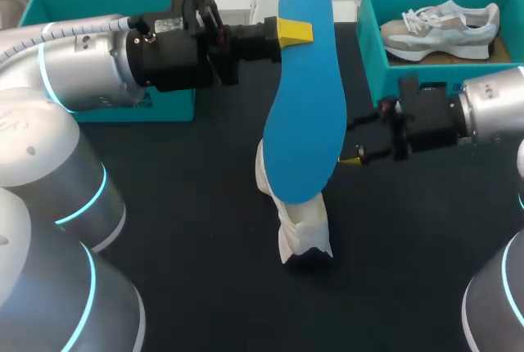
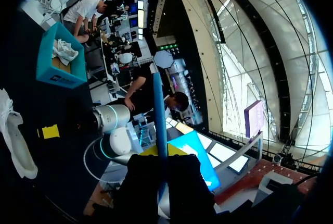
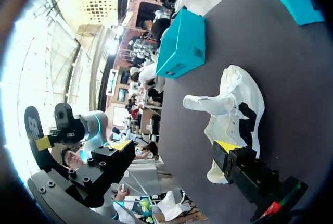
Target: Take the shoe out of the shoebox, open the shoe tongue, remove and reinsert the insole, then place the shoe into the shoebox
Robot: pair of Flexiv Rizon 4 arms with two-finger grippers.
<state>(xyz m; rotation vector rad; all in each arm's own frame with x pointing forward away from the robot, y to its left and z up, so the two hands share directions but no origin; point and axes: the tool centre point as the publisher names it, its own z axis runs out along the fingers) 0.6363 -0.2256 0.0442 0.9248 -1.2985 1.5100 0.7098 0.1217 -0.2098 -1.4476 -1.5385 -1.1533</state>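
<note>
Blue insole, pinched near one end by my left gripper, is held lengthwise above the white shoe on the table. Their long axes are roughly aligned, and the insole's free end is over the shoe. My right gripper, fingers wide apart and empty, is moving just beside the shoe.

The insole pinched in my left hand hides that hand's far finger and most of the shoe standing below it on the worktop.
</note>
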